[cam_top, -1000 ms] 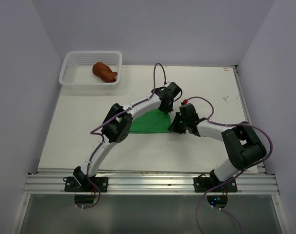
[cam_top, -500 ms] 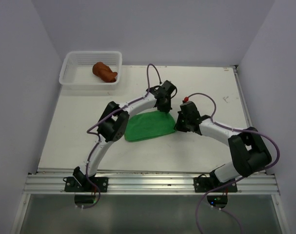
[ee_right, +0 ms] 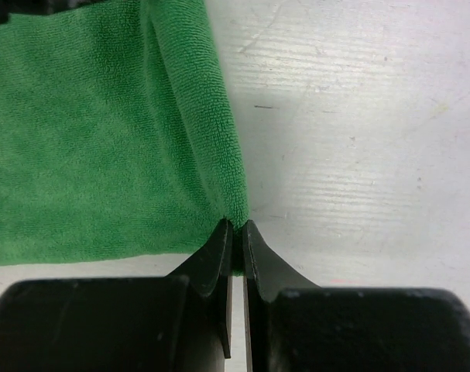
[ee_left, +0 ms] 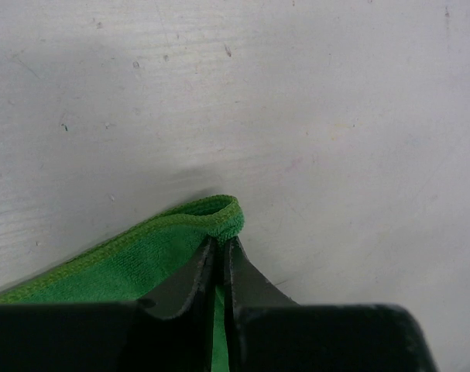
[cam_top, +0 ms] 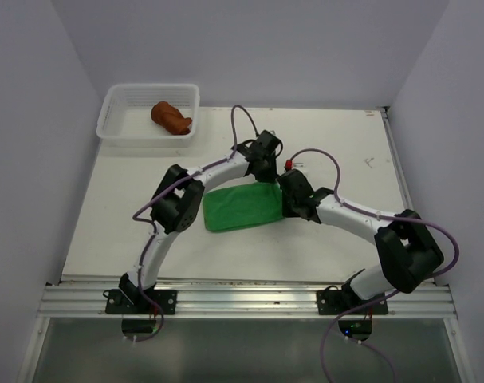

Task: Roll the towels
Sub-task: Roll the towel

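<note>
Lying green towel [cam_top: 242, 209]: spread out on the worktop [cam_top: 345, 144]. It reaches leftward from both sets of jaws, which meet it at its right end.
Left jaws: narrow, pinched on the far right corner of the green towel. In the left wrist view the doubled hem [ee_left: 223, 211] curls just past the tips, with cloth trailing back to the left.
Right jaws: nearly closed, clamped on the near right corner of the same towel. In the right wrist view a raised fold runs straight away from the tips along the towel's right edge.
Gap between the jaws: small, the two sets sit close together, with only the towel's short right edge between them.
Left arm [cam_top: 166, 211]: arches over the towel's left end to reach its corner.
Right arm [cam_top: 361, 219]: comes in low from the right.
Rust-brown towel [cam_top: 171, 117]: bunched into a lump, well apart from both jaws, off to the far left of the left jaws.
White basket [cam_top: 114, 112]: holds the rust-brown towel at the worktop's far left corner.
</note>
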Controlling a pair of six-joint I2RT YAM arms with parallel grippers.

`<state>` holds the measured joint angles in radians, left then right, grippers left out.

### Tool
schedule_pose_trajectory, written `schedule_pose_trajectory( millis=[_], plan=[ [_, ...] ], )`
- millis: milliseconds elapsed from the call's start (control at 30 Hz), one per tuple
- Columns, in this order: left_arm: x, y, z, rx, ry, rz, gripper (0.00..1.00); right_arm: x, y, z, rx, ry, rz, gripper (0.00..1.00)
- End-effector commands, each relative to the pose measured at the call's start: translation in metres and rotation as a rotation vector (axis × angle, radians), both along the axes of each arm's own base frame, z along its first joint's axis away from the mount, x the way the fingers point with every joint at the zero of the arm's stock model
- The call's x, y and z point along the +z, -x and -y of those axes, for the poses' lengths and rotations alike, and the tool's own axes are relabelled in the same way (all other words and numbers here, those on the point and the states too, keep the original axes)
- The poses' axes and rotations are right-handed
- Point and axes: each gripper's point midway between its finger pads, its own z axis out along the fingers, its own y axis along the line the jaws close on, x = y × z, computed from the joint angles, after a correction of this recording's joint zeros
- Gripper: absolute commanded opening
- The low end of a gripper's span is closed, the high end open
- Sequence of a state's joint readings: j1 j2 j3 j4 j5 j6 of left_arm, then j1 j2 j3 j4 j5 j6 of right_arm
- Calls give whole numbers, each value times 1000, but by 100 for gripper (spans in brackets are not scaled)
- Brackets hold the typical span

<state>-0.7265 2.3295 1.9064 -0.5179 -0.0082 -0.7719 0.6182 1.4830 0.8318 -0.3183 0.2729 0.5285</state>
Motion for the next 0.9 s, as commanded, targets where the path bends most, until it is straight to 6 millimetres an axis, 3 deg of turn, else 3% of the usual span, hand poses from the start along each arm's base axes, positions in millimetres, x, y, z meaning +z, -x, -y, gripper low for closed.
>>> schedule_pose_trajectory(
  millis=[0, 133, 600, 867],
  plan=[
    [56, -31, -7, 67, 104, 143, 8, 13, 3, 18, -8, 116, 25, 0],
    [56, -31, -11, 68, 117, 141, 8, 15, 3, 19, 7, 160, 40, 0],
    [47, -24, -29, 76, 128, 136, 8, 23, 8, -4, 141, 360, 133, 0],
    [46, -23, -37, 81, 128, 144, 7, 13, 18, -22, 232, 475, 146, 0]
  ],
)
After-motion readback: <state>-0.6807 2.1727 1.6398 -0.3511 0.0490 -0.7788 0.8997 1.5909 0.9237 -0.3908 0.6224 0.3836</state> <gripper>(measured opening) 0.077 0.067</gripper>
